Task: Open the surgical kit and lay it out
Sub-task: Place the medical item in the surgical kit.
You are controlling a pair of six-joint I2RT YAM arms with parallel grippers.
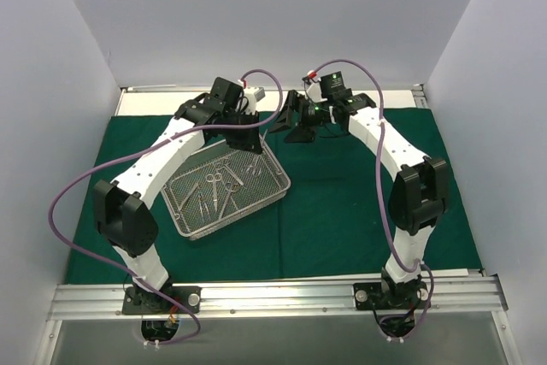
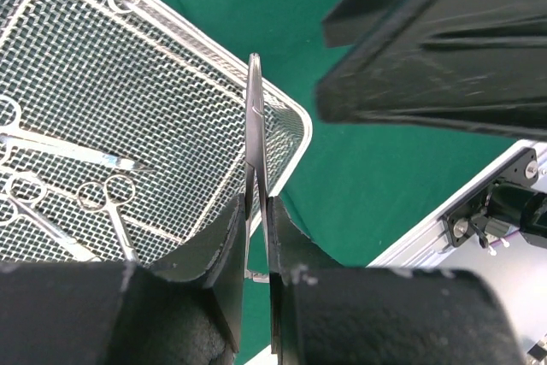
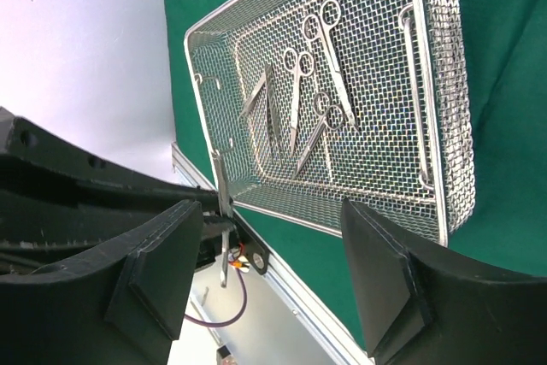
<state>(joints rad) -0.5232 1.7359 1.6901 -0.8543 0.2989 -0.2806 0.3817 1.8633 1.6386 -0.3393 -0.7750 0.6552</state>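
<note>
Left gripper (image 2: pixel 256 211) pinching slim steel tweezer-like instrument (image 2: pixel 254 117) above far edge of rectangular silver wire-mesh tray (image 1: pixel 248 192). Tray left of centre on dark green cloth drape (image 1: pixel 342 203), other steel instruments (image 1: pixel 218 185) inside. Right gripper (image 1: pixel 288 117) spread, just right.

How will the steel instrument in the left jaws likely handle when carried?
Probably stiff: the instrument stands straight from the jaws of the left gripper. Its smooth, thin steel, held near the middle, may slip or pivot. Likely light, being slender.
</note>
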